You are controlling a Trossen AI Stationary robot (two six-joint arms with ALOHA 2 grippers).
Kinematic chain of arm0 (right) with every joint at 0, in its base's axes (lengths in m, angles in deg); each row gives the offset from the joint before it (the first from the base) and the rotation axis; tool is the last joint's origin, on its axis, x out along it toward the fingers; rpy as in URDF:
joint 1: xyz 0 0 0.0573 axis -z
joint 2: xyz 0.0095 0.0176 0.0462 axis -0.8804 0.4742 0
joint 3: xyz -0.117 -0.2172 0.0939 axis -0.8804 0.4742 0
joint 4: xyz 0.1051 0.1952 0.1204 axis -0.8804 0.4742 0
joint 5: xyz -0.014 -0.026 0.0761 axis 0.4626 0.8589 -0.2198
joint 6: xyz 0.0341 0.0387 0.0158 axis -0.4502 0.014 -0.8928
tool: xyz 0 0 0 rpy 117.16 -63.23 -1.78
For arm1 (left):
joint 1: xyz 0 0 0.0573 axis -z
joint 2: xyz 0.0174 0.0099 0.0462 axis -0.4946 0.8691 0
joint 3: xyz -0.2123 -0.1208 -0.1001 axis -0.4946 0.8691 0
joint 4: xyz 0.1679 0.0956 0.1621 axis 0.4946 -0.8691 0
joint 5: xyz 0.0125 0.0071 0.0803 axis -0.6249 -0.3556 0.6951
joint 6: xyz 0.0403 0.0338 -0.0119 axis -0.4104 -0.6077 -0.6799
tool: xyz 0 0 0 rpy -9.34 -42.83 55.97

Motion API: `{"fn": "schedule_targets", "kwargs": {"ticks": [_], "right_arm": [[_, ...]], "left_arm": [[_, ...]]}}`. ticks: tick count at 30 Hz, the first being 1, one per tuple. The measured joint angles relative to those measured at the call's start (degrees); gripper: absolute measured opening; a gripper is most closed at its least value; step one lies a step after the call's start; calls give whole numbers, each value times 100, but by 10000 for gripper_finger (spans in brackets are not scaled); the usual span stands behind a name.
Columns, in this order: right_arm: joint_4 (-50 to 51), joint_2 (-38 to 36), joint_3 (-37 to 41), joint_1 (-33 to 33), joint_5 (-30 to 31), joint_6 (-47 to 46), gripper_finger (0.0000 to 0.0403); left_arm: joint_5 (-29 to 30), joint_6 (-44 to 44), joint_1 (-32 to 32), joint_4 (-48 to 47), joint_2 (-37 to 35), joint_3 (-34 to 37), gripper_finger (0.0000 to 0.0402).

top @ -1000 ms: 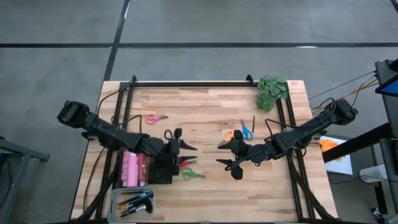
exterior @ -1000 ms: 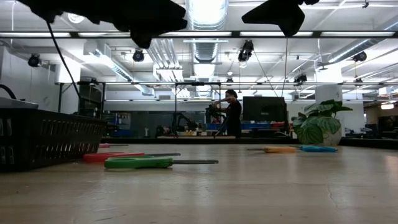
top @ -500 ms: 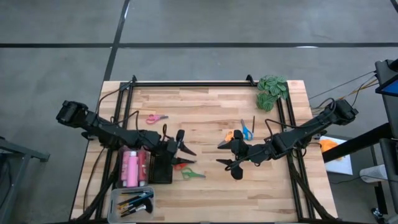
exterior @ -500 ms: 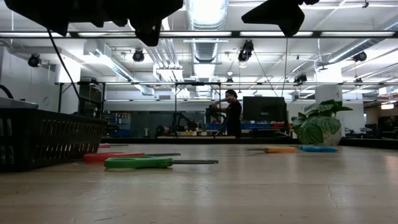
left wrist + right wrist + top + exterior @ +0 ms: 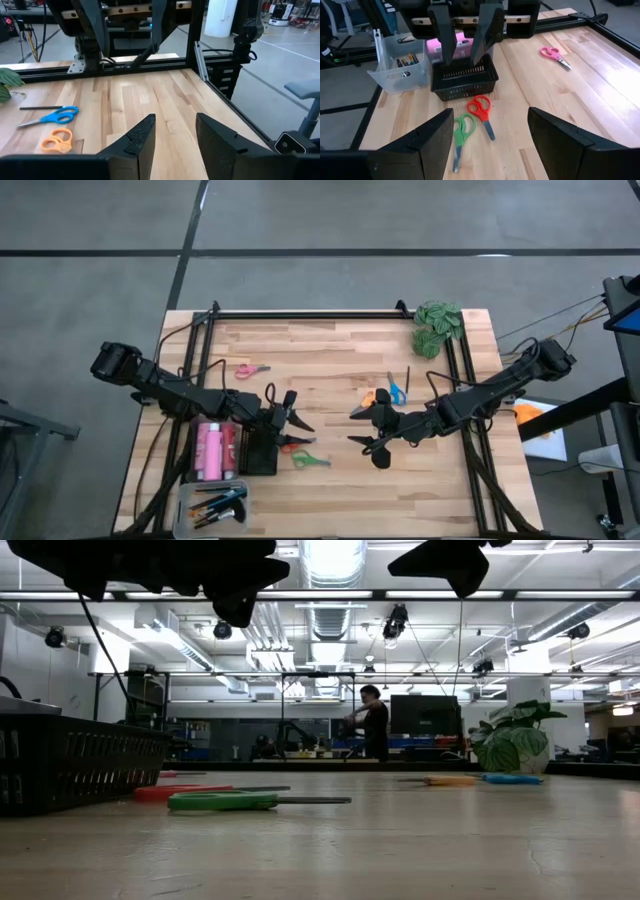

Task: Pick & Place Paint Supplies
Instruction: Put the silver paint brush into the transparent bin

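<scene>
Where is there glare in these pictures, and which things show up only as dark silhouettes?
Right wrist view: a bright sheen on the table near the pink scissors. Low view: ceiling lights blaze, and both arms hang as black silhouettes at the top, the left gripper and the right gripper; the green scissors look soft up close.

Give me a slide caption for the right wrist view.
Right gripper, fingers open and empty, faces red-handled scissors and green-handled scissors before the black mesh basket.

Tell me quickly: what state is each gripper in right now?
Left gripper: open, holding nothing, raised above the table.
Right gripper: open, holding nothing, raised above the table.
</scene>
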Motion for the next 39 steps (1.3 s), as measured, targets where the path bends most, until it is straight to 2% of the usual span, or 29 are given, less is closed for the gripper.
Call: {"fn": "schedule_targets", "kwargs": {"ticks": [19,24,27,33,36,39], "right_arm": [[-160,2,3,0,-22,-107,253],[-6,-21,-76,146,538,-1226,253],[1284,-58,-399,350,762,-2140,253],[5187,133,-1526,917,804,-4432,253],[6452,286,-1990,1186,729,-5080,253],[7158,397,-2288,1508,461,-5321,253]], "left_arm": [[1,17,4,-38,0,0,142],[1,17,4,-38,0,0,142],[1,17,4,-38,0,0,142],[1,15,4,-40,0,0,142],[1,15,4,-40,0,0,142],[3,13,4,-40,0,0,142]]}}
